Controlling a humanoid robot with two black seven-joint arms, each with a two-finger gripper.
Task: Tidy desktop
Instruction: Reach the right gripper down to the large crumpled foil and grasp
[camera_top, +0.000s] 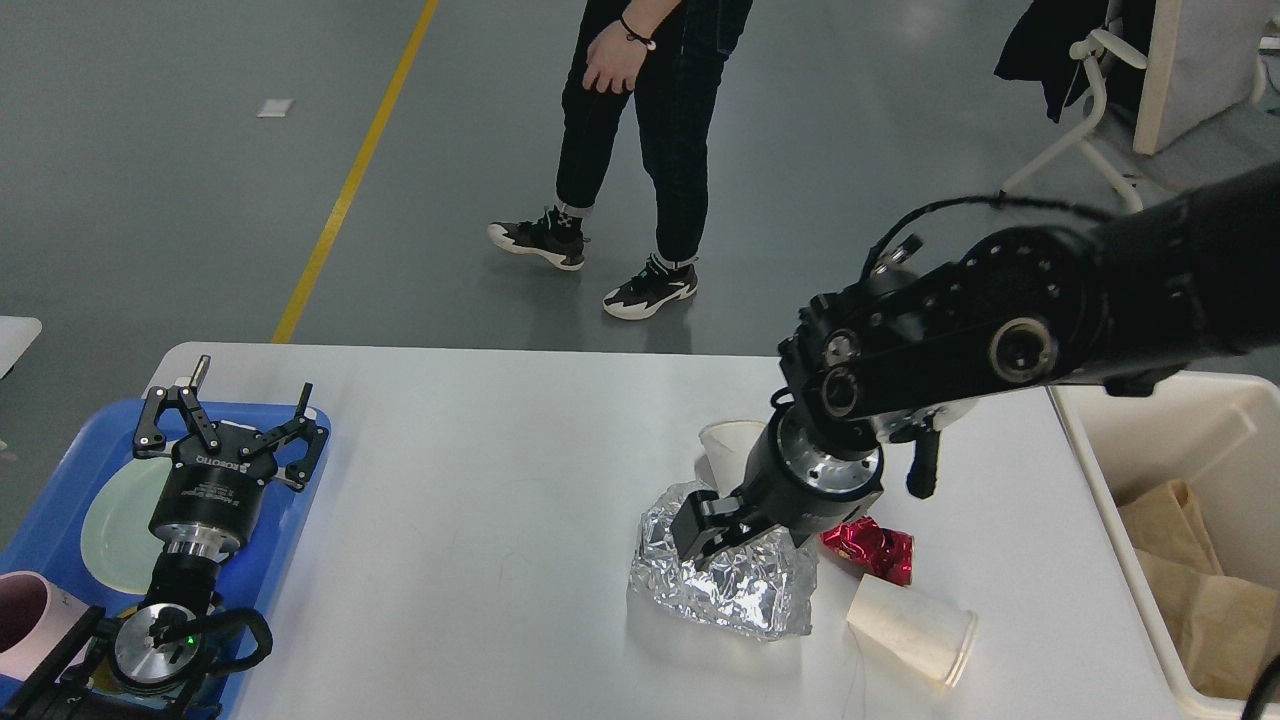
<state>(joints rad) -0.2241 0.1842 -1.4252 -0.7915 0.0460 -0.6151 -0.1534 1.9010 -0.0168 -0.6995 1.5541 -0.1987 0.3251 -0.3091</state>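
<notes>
The white desktop (480, 450) holds a pile of litter right of centre: a crumpled sheet of silver foil (745, 595), a white paper cup (722, 445) lying behind it, a crushed red can (872, 550) and a second white paper cup (915, 630) lying on its side. My right gripper (712, 532) is still well above the foil, its fingers dark and partly hidden. My right arm hides whatever lies behind the can. My left gripper (228, 405) is open and empty above the blue tray (60, 490).
The blue tray at the left edge holds a pale green plate (112, 515) and a pink cup (20, 610). A cream bin (1095, 480) at the right edge holds brown paper bags (1195, 590). A person (650, 130) walks past beyond the table. A chair (1110, 90) stands at the far right.
</notes>
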